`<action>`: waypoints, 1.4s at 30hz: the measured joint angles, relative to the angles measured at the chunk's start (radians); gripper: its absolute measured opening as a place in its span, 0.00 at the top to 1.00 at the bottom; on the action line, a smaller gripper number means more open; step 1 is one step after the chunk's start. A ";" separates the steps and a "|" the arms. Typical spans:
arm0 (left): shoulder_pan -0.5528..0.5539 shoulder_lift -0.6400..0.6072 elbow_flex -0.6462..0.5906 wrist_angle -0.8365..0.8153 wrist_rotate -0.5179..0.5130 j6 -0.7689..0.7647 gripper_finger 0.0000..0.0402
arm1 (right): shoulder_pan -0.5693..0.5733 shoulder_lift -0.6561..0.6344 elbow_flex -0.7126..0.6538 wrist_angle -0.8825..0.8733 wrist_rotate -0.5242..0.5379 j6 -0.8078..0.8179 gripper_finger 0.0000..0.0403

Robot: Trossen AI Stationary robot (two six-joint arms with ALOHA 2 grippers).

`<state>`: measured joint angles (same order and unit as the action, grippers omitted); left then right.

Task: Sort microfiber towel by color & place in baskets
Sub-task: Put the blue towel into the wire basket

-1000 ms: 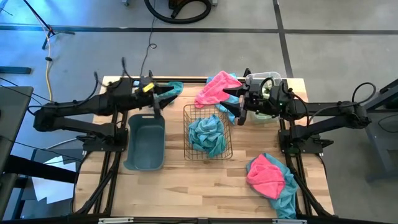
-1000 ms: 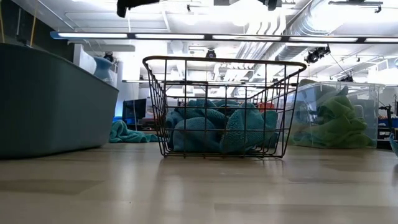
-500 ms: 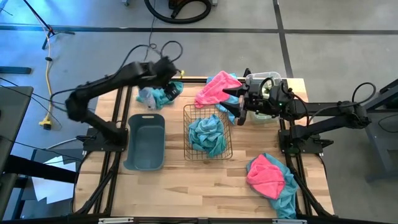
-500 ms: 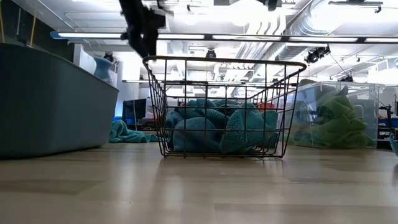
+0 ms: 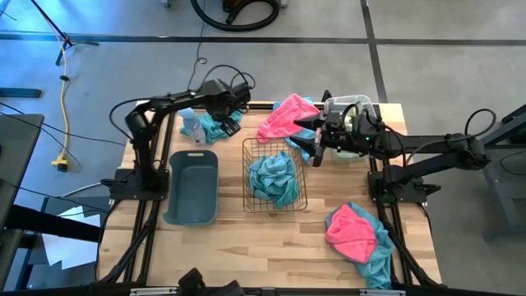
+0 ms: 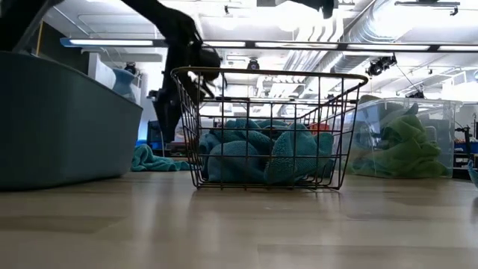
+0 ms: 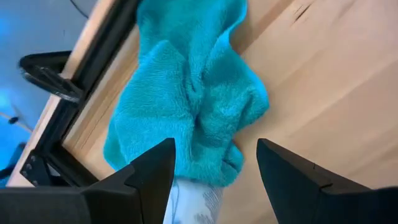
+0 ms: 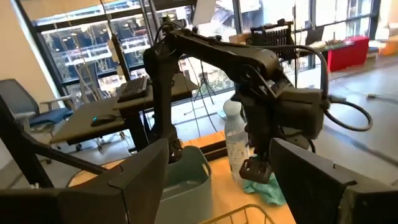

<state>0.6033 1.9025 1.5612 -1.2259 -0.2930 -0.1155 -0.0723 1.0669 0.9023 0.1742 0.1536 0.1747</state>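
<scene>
Left hand hangs at upper centre-left of the high view, arm folded back in a sharp elbow, fingers part open, empty, right above a teal towel beside the bottle on the surface. Right hand hovers level, jaws wide, empty, between the wire basket of teal towels and the clear bin. Pink-and-teal piles sit lower right and upper centre; the tub sits left.
</scene>
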 joint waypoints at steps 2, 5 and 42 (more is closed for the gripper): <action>0.000 0.035 0.000 -0.002 -0.005 0.023 0.47 | 0.000 0.005 0.000 -0.002 0.001 0.021 0.31; 0.005 0.073 0.000 -0.008 -0.021 0.032 0.47 | 0.000 0.010 0.000 -0.025 0.000 0.030 0.31; 0.123 0.241 -0.042 0.068 -0.006 0.016 0.47 | 0.001 0.063 0.000 -0.029 -0.038 0.098 0.31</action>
<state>0.7260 2.1439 1.5191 -1.1584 -0.2994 -0.0993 -0.0715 1.1301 0.9020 0.1455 0.1154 0.2726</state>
